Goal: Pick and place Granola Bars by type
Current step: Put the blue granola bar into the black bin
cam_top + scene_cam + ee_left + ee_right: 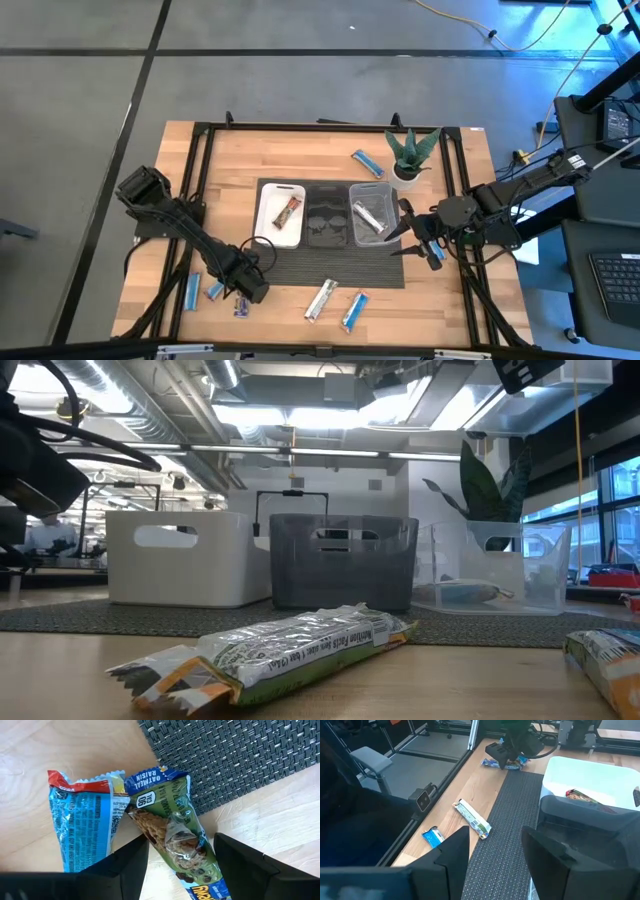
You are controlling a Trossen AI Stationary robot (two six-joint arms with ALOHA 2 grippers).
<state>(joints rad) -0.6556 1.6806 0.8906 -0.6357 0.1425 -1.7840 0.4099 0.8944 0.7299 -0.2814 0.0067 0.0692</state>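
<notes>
A wooden counter [300, 150] carries a dark woven mat [330, 270] with three trays in a row: white tray [262, 215], black tray [327, 215], clear tray [385, 195]. A potted plant [410, 155] stands just behind the clear tray. Beyond the counter the low view shows a room with ceiling ducts and bright lights.

Granola Bars lie scattered: one in the white tray [289, 212], a silver one in the clear tray [366, 217], a blue one beside the plant [367, 163], more in front of the mat [321, 299].

The left hand [245, 290], fingers apart, straddles a blue-and-green bar [175, 832] off the mat's front-left corner, another blue bar [82, 822] touching it. The right hand [420, 235], fingers apart and empty, hovers just right of the clear tray.
</notes>
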